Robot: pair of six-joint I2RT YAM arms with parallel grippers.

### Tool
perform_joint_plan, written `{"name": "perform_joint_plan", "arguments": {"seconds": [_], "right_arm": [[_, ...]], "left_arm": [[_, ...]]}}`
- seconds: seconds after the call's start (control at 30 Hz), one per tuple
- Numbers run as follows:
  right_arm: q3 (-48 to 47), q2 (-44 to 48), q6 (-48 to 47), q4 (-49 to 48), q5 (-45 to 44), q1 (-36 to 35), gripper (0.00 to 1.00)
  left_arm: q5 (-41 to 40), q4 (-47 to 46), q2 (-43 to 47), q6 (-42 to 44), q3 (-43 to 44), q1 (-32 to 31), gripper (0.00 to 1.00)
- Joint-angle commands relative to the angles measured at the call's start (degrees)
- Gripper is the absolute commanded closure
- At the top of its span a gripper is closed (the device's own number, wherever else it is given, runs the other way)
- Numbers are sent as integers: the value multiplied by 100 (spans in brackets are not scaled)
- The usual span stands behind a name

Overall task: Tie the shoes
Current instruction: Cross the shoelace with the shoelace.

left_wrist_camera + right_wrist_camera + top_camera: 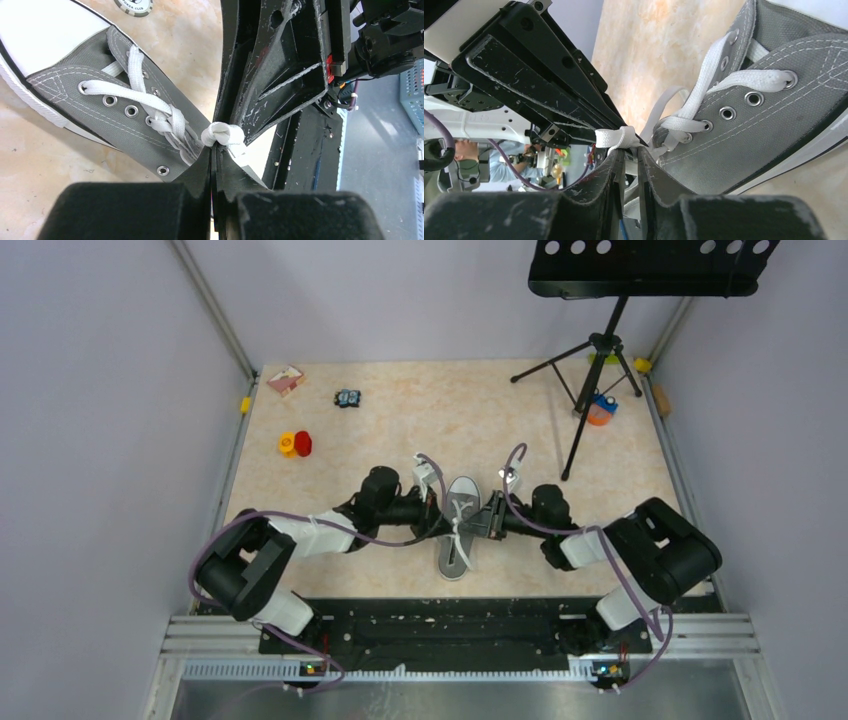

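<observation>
left gripper (216, 146) pinches sneaker (60, 75) lace (223, 134); stand tripod (600, 345) behind, red cup (303, 443) left.

"POKER CLUB" on a round chip (133, 5) (cut by the frame edge)

Top external: high over the near edge of the table (480, 410), looking down, far, whole tabletop in frame. Left wrist: very close, looking along its own fingers (125, 210) at the sneaker (100, 115). Right wrist: same, from the opposite side. All three share the sneaker; both wrist views share the lace bunch (222, 135).
</observation>
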State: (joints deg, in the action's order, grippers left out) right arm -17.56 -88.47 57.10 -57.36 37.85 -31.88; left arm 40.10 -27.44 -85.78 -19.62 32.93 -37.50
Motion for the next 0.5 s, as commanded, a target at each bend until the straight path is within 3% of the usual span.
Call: {"name": "perform_joint_plan", "arguments": {"seconds": [0.0,0.23,0.47], "right_arm": [[-221,-144,-69,-259,74,-82,88],[-225,-276,-103,-227,57,-99,100],[-105,-155,-120,-83,-224,-102,100]], "left_arm": [[123,-261,32,-41,106,-12,100],[104,-288,131,-51,49,-15,100],[75,-257,161,-52,42,-14,100]]}}
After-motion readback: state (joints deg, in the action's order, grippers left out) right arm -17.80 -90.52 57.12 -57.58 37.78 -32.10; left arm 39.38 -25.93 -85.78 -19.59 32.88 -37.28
